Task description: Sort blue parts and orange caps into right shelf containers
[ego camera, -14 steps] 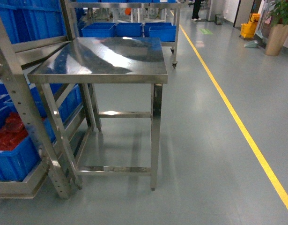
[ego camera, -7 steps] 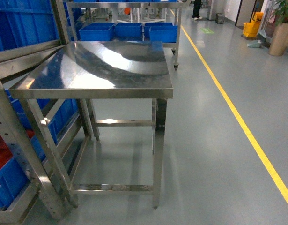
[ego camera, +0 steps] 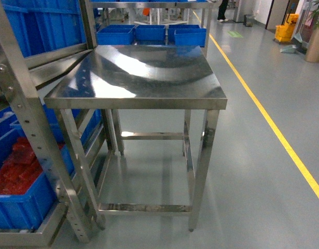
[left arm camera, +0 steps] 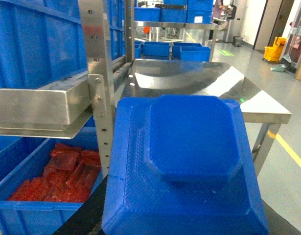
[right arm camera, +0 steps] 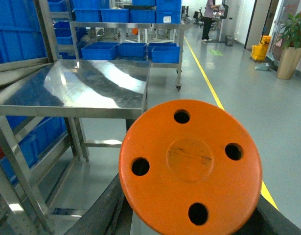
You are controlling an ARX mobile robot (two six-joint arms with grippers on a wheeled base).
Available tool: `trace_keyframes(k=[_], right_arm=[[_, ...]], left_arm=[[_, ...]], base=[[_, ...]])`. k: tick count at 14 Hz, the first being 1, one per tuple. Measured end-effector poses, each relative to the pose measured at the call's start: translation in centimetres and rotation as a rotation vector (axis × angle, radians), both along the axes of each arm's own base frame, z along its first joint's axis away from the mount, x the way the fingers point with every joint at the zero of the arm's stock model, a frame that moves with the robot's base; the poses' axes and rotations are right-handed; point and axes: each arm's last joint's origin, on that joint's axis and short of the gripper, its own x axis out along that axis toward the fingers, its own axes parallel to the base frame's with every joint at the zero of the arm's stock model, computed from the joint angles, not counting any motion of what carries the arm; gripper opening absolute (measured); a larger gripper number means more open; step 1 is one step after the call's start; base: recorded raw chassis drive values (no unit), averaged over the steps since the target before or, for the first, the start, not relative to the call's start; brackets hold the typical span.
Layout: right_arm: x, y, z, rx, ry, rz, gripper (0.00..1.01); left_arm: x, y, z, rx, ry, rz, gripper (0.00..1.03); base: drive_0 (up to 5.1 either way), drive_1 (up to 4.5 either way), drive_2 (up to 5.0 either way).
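View shift: steel table (ego camera: 143, 78) now sits further right; base has turned toward the rack.
Left pincer: grasping blue octagonal stepped plastic part (left arm camera: 184, 161).
Right pincer: grasping orange round four-holed cap (right arm camera: 189, 161).
Meaning: carrying, nothing sorted yet.

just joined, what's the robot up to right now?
It is mid-sort, carrying one piece per arm. The left wrist view is filled by a blue octagonal stepped plastic part; the right wrist view by a round orange cap with four holes. The jaws themselves are hidden behind both pieces. Ahead stands a bare stainless steel table, with a steel rack on the left holding a blue crate of red pieces. Nothing is dropped off yet.
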Motion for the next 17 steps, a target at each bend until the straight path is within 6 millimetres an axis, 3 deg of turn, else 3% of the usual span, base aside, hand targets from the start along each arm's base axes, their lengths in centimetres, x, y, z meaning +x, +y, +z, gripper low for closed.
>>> trace_keyframes(k=[17], right_arm=[[0.00,0.00,0.01,0.000,-0.001,0.001,0.43]], left_arm=[[0.00,0.00,0.01,0.000,-0.001,0.000,0.42]], base=[[-5.0,2.45,2.4]])
